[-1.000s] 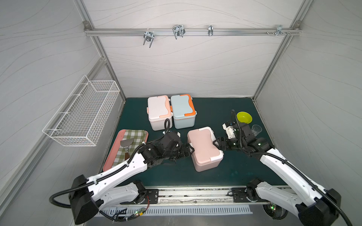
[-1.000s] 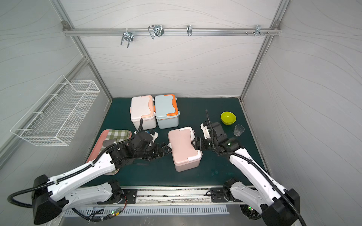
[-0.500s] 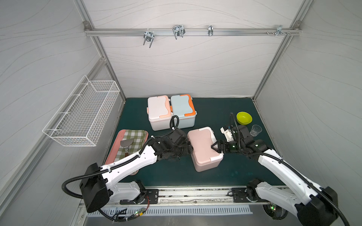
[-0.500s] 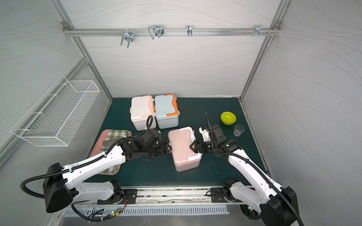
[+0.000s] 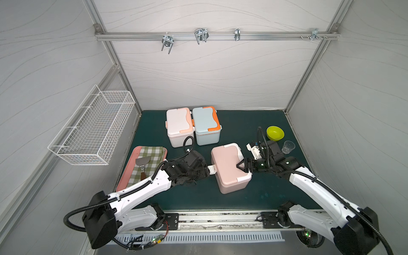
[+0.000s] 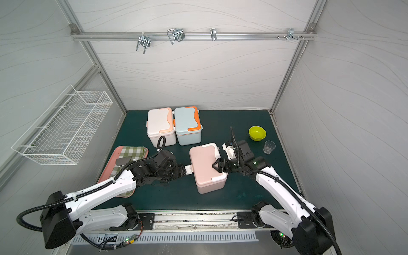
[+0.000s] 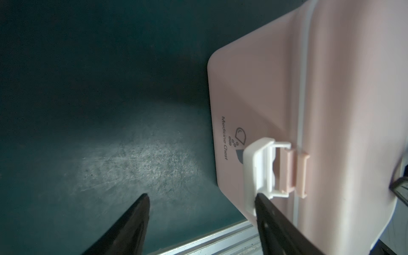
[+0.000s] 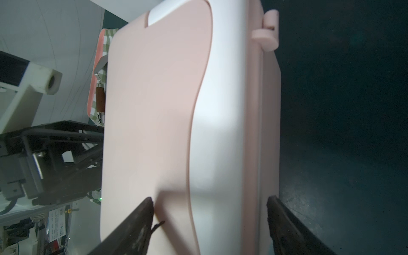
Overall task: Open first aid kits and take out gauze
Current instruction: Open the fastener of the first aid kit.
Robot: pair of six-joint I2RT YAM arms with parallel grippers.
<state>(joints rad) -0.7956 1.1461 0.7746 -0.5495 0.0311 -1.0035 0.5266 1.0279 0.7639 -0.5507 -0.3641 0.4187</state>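
Observation:
The dusty pink first aid kit (image 5: 227, 163) stands mid-mat with its lid down. Its white clasp (image 7: 262, 163) on the left side is swung outward. My left gripper (image 7: 202, 197) is open beside that side, and one fingertip (image 7: 259, 198) touches the clasp's lower end; it also shows in a top view as the left gripper (image 5: 206, 171). My right gripper (image 8: 209, 201) is open and straddles the kit's right top edge, one finger over the lid and one outside the wall. The white-and-peach kit (image 5: 179, 127) and the blue-and-orange kit (image 5: 206, 124) stand shut at the back. The gauze is hidden.
A pink tray (image 5: 127, 169) with checked cloth and a spatula (image 5: 143, 164) lies left, under my left arm. A green bowl (image 5: 275, 133) and a clear cup (image 5: 289, 147) stand behind my right wrist. A wire basket (image 5: 92, 130) hangs on the left wall.
My left gripper has moved back left from the pink kit's side and its jaws have narrowed a little. My right gripper has moved left onto the kit's right edge.

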